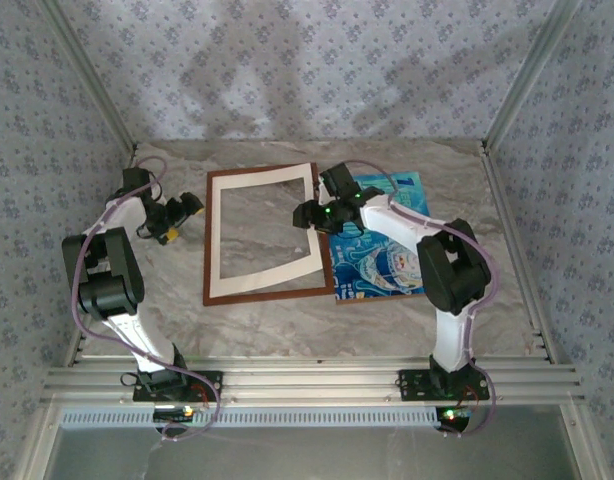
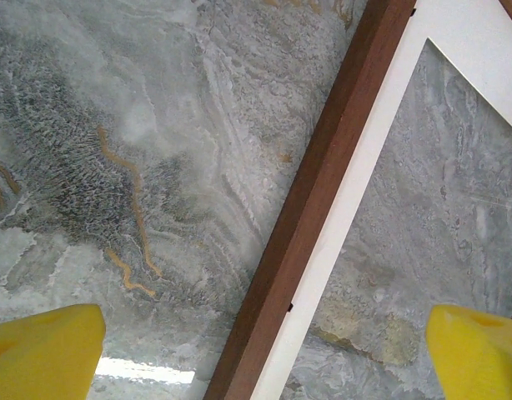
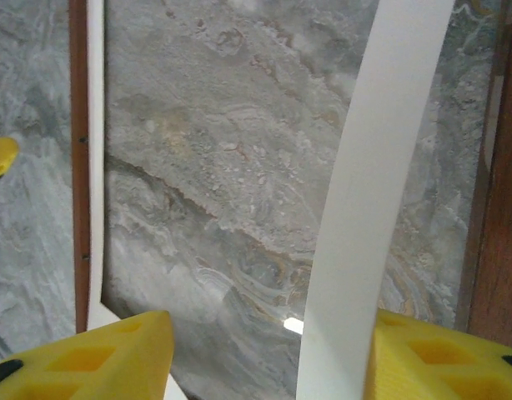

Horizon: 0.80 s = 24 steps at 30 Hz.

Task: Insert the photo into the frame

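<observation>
- blue-teal photo lies flat on the marble just right of the right pincer. its left edge meets the frame; over or under the rail, i cannot tell.
- right pincer hangs above the frame's right rail, fingers spread and pinching nothing. a cream mat strip passes between the pads, close to the right one.
- left pincer is spread wide and empty, with the frame's left rail just ahead of it and lower.
- the photo looks like thin paper: light, floppy, easy to crease, probably slick on the face.
- lying flat on stone, it likely gives the pads no lip to bite, so a free corner on the side away from the frame seems the best hold.
- a pinch at one corner will probably let the sheet sag, so a slow, low carry seems wise.
- the frame looks stiff and light and may slide if nudged.
</observation>
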Motion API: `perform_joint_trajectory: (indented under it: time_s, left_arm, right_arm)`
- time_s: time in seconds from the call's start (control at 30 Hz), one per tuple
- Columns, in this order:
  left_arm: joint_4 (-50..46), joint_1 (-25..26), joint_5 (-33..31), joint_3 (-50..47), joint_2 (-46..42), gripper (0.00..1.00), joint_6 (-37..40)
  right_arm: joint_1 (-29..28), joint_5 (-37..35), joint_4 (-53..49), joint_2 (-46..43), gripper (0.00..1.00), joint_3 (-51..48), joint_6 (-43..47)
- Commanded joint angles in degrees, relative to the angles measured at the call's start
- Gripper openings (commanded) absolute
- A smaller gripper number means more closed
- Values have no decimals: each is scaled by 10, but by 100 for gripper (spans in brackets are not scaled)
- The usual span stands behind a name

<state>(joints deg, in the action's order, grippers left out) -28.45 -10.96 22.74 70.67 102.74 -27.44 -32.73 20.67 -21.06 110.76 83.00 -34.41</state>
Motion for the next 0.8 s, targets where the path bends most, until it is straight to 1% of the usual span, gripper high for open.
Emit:
perform_joint_trajectory:
  time_s: [0.0, 0.27, 0.6, 0.77]
  left_arm:
    - [-3, 2, 12, -1, -8, 99, 10]
    - [-2, 2, 13, 0, -7, 99, 9]
    - [0, 2, 13, -1, -10, 98, 8]
    - [0, 3, 14, -3, -9, 98, 6]
  right_arm:
    - [-9, -40, -68, 19, 63, 32, 24]
    - [-11, -96, -159, 30, 75, 66, 33]
    - [24, -81, -149, 18, 75, 32, 24]
    - [28, -65, -137, 29, 75, 8, 25]
